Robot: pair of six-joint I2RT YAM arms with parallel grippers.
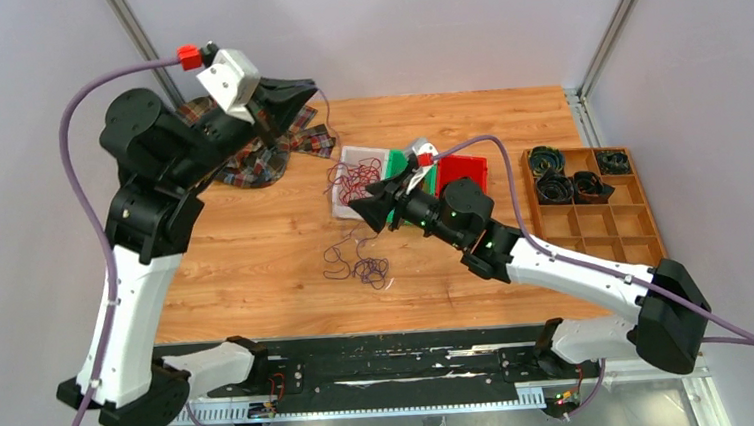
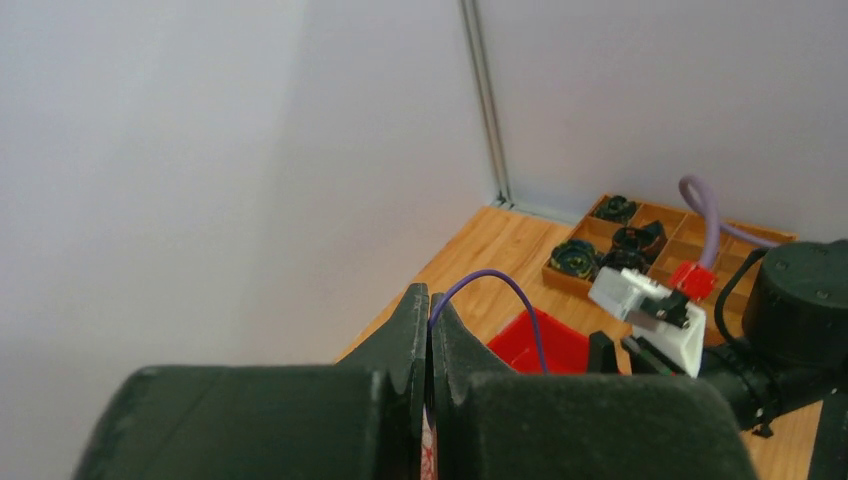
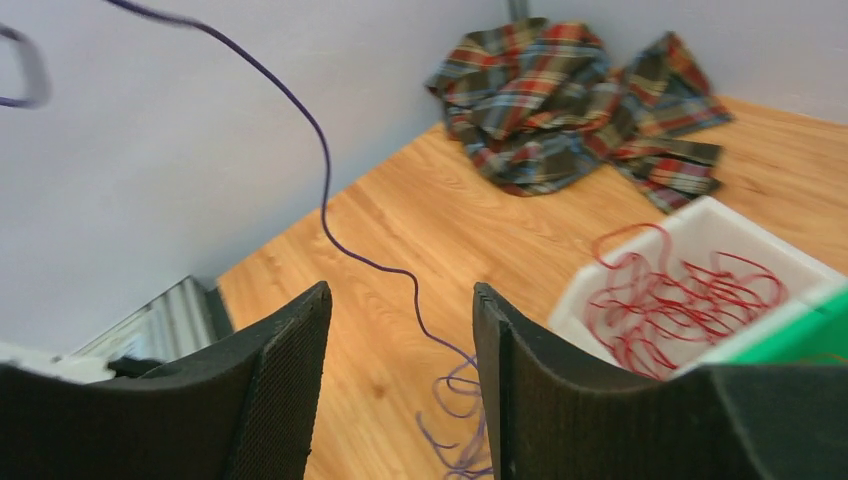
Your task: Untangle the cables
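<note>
My left gripper (image 1: 310, 87) is raised high over the back of the table and shut on a purple cable (image 2: 505, 283), which arcs out from between its tips (image 2: 430, 312). The strand hangs down (image 3: 323, 190) to a loose purple tangle (image 1: 363, 267) on the wood, also seen in the right wrist view (image 3: 455, 425). Red cables (image 1: 356, 179) lie in a white tray (image 3: 720, 225). My right gripper (image 1: 364, 204) is open and empty (image 3: 400, 300), above the table between the tray and the purple tangle. A bit of orange cable shows in the green bin.
A plaid cloth (image 1: 268, 145) lies at the back left. A green bin (image 3: 800, 340) and a red bin (image 1: 463, 175) sit right of the white tray. A wooden divided organizer (image 1: 593, 208) with dark coils stands at the right edge.
</note>
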